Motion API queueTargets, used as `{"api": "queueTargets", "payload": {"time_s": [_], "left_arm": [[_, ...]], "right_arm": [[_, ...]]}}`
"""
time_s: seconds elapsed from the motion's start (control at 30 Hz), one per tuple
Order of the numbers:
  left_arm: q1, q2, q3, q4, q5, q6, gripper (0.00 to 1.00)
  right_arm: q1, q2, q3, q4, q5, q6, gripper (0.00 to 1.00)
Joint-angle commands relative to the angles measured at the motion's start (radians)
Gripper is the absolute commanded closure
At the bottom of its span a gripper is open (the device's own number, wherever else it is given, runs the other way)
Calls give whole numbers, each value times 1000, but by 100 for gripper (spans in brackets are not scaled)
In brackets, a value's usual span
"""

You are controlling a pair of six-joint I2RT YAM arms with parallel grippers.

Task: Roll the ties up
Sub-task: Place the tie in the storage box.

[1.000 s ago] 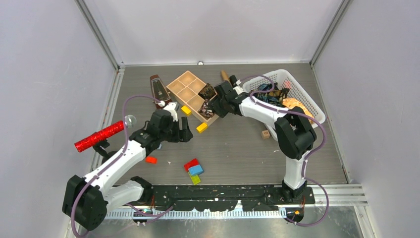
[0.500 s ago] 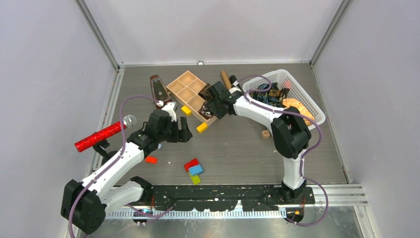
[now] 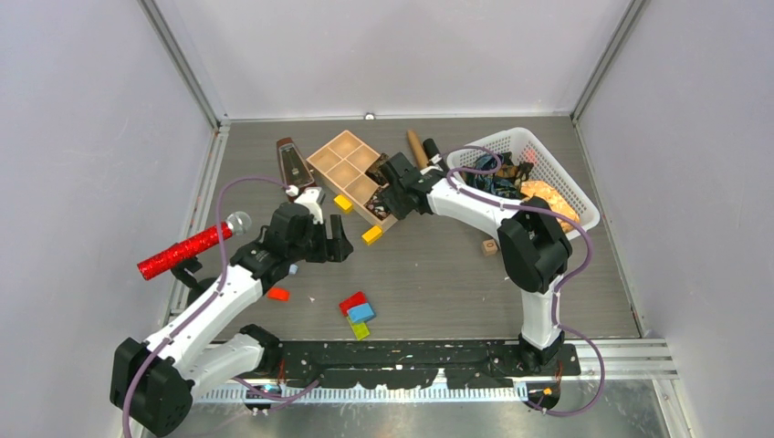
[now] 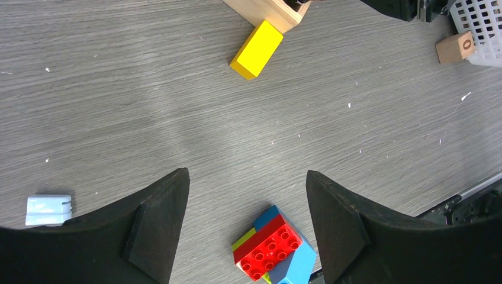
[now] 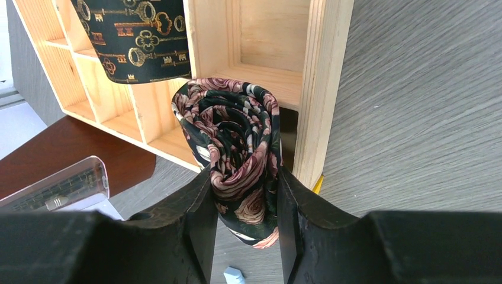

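Note:
My right gripper (image 5: 244, 177) is shut on a rolled tie (image 5: 237, 142), black with pink roses, and holds it upright against the near corner of the wooden compartment box (image 5: 322, 89). A dark tie with gold keys (image 5: 139, 35) sits in a further compartment. In the top view the right gripper (image 3: 391, 193) is at the box's (image 3: 338, 160) right end. More ties, dark blue-teal (image 3: 488, 173) and golden-orange (image 3: 546, 196), lie in the white basket (image 3: 561, 169). My left gripper (image 4: 245, 177) is open and empty above the table, behind a stack of toy bricks (image 4: 273, 248).
A red glittery microphone (image 3: 183, 251) lies at the left. A metronome (image 3: 294, 164) and a wooden roller (image 3: 415, 143) flank the box. Yellow blocks (image 3: 371, 235) (image 3: 342, 203), an orange block (image 3: 278, 294), toy bricks (image 3: 358, 315) and a wooden cube (image 3: 490, 246) lie on the table.
My right gripper has moved a little left along the wooden box with the rolled tie in it. The left arm has shifted slightly.

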Motion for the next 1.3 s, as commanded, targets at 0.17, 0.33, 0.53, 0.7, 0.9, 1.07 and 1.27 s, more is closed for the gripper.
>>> {"api": "queueTargets", "payload": {"time_s": [0.17, 0.33, 0.53, 0.7, 0.9, 1.07, 1.27], "left_arm": [[8, -27, 5, -9, -8, -6, 25], [7, -24, 9, -10, -4, -6, 25], [7, -31, 12, -18, -1, -6, 25], [7, -35, 16, -24, -1, -9, 25], [7, -31, 25, -28, -1, -11, 25], [7, -25, 33, -28, 1, -12, 25], [7, -22, 35, -31, 0, -11, 25]], "right_arm": [[3, 23, 21, -6, 86, 82, 58], [4, 68, 67, -41, 81, 83, 58], [4, 87, 78, -59, 97, 81, 56], [4, 76, 96, -86, 118, 56, 45], [4, 42, 106, -110, 137, 24, 31], [4, 13, 105, -113, 141, 4, 26], [11, -15, 106, -119, 153, -13, 24]]}}
